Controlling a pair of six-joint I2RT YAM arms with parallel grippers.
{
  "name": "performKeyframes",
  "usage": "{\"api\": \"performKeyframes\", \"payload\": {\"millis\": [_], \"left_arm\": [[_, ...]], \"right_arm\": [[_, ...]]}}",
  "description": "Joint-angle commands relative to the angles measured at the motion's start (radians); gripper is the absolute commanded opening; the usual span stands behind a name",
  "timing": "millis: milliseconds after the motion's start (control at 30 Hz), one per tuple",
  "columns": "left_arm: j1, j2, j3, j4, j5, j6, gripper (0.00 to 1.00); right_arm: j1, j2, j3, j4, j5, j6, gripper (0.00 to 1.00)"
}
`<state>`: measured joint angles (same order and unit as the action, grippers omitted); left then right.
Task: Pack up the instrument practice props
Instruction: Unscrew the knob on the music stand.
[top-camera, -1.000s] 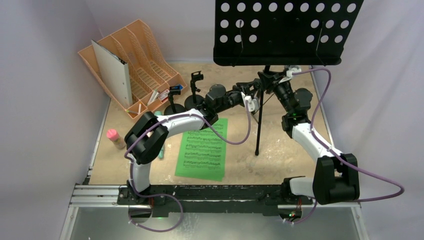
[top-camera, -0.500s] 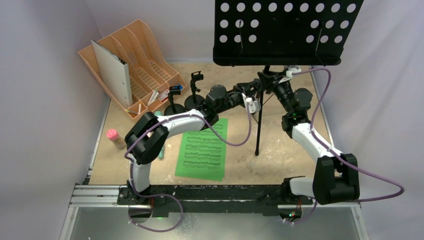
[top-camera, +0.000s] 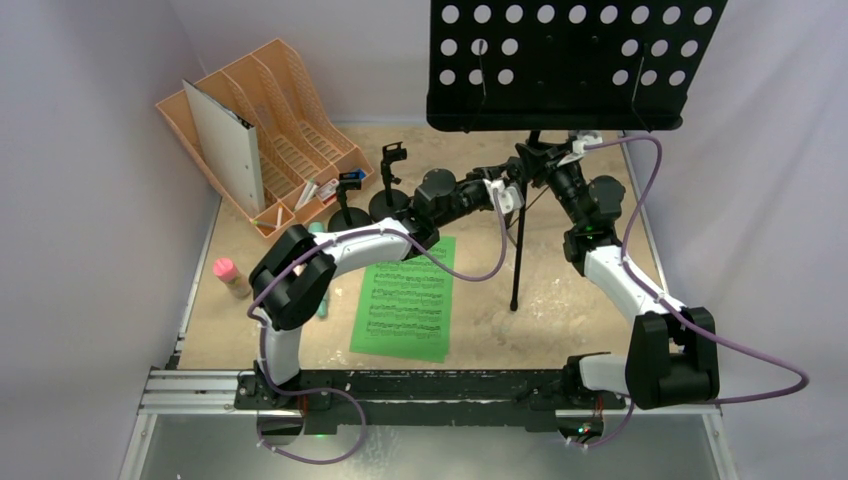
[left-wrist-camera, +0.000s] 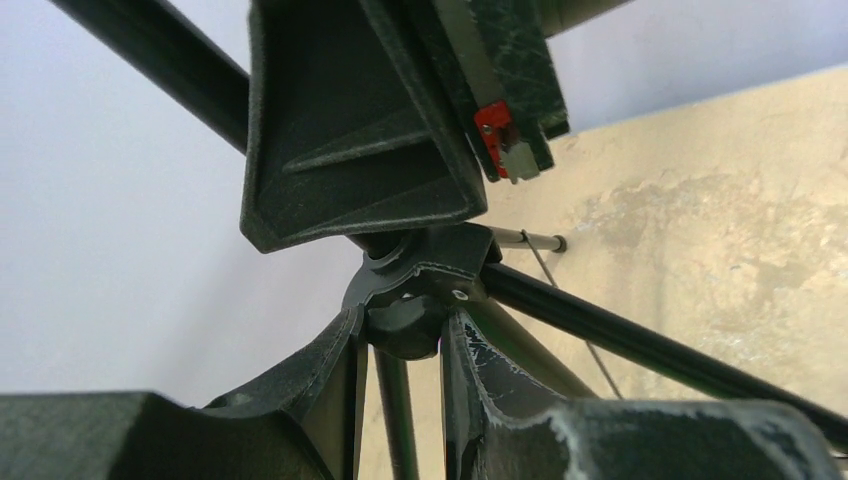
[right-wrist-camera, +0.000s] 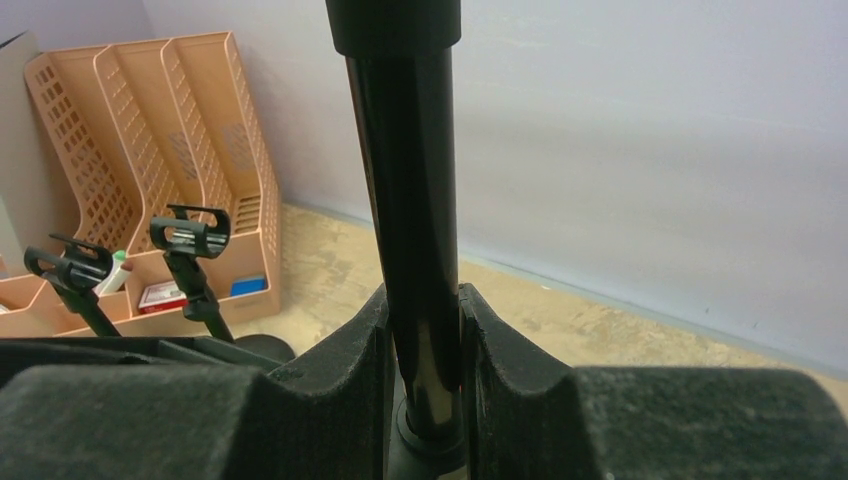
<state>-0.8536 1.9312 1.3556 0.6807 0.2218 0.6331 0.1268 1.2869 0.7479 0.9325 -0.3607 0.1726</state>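
The right gripper (right-wrist-camera: 422, 335) clamps the upright black tripod pole (right-wrist-camera: 405, 180), and left of that pole stand two clip poles (right-wrist-camera: 192, 262) and, farther left, the orange file rack (right-wrist-camera: 150, 120).

The black tripod (left-wrist-camera: 415, 275) is carrying a black music desk (top-camera: 575, 110) dotted with round holes. Left of the left claw (left-wrist-camera: 400, 335), the rack (top-camera: 300, 120) is showing orange, the page (top-camera: 405, 300) green with black staves.

reaches far forward and rightward with the left arm (top-camera: 350, 240), left claw (left-wrist-camera: 400, 345) pinched on the tripod (left-wrist-camera: 420, 275) at its leg hub; folds the right arm (top-camera: 620, 275) inward, right claw (right-wrist-camera: 422, 340) clamped round the upright pole just above.
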Motion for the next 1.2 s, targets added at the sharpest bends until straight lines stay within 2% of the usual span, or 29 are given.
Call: {"api": "performKeyframes", "payload": {"millis": [0,167,333,500,567,667,900,1000,1100,1167], "left_arm": [[-0.003,-0.06,0.018,0.035,-0.067,-0.251,0.0],[-0.005,-0.067,-0.001,0.08,-0.07,-0.385,0.0],[-0.003,-0.073,0.008,0.092,-0.109,-0.604,0.0],[0.013,-0.079,0.026,0.02,-0.182,-0.947,0.0],[0.04,-0.081,0.001,0.024,-0.196,-1.173,0.0],[0.055,-0.078,-0.04,0.044,-0.208,-1.418,0.0],[0.066,-0.015,-0.058,0.094,-0.139,-1.965,0.0],[0.065,0.006,-0.056,0.103,-0.116,-2.137,0.0],[0.065,0.004,-0.051,0.094,-0.111,-2.228,0.01],[0.065,-0.009,-0.057,0.098,-0.119,-2.238,0.08]], "right_arm": [[0.016,-0.023,0.031,0.001,-0.067,0.031,0.02],[0.017,-0.023,0.034,-0.001,-0.071,0.031,0.02],[0.016,-0.029,0.037,-0.014,-0.069,0.026,0.02],[0.015,-0.028,0.041,-0.024,-0.07,0.025,0.02],[0.017,-0.028,0.04,-0.024,-0.07,0.025,0.02],[0.016,-0.028,0.041,-0.025,-0.07,0.025,0.02],[0.016,-0.032,0.042,-0.03,-0.062,0.025,0.02],[0.016,-0.033,0.042,-0.031,-0.061,0.025,0.02],[0.016,-0.032,0.041,-0.031,-0.059,0.024,0.02],[0.016,-0.033,0.041,-0.032,-0.06,0.025,0.02]]}}
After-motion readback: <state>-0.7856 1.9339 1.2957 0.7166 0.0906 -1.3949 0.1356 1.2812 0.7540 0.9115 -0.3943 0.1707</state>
